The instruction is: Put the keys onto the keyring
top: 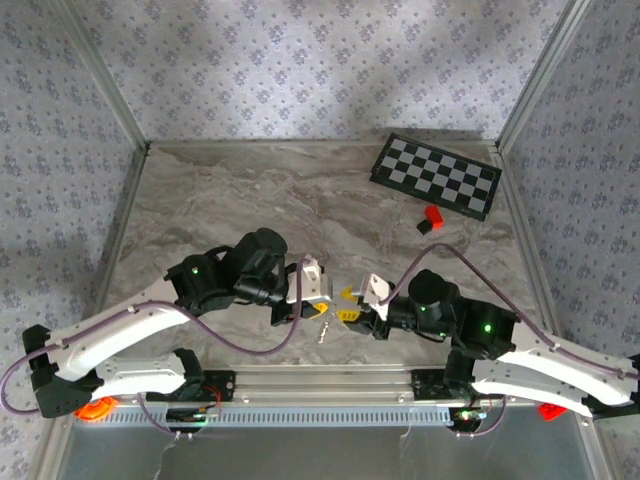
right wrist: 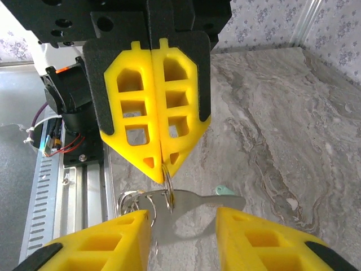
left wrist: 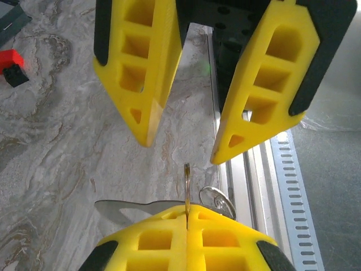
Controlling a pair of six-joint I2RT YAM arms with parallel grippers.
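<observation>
From above, the left gripper (top: 322, 303) and the right gripper (top: 349, 304) meet tip to tip over the near middle of the marbled table (top: 250, 200). The keyring (top: 325, 328) dangles just on the near side of the left one's tips. A checkerboard (top: 435, 175) and a red block (top: 432, 215) lie close together at the far right. In the left wrist view, the left gripper (left wrist: 186, 217) is pressed together on the keyring (left wrist: 186, 186), whose wire stands edge-on out of the seam. A second loop (left wrist: 217, 199) sits just right of it and a flat silvery blade (left wrist: 121, 208) to its left. The right gripper (left wrist: 181, 149) faces them, spread, its tips apart from the ring. In the right wrist view, the left gripper (right wrist: 162, 166) pinches the keyring (right wrist: 167, 189) at its very tips, and the ring hangs toward the gap of the spread right gripper (right wrist: 183, 213). The key (right wrist: 223, 190), mint-green-headed, peeps out just beyond the blade (right wrist: 197, 200), right of the ring.
</observation>
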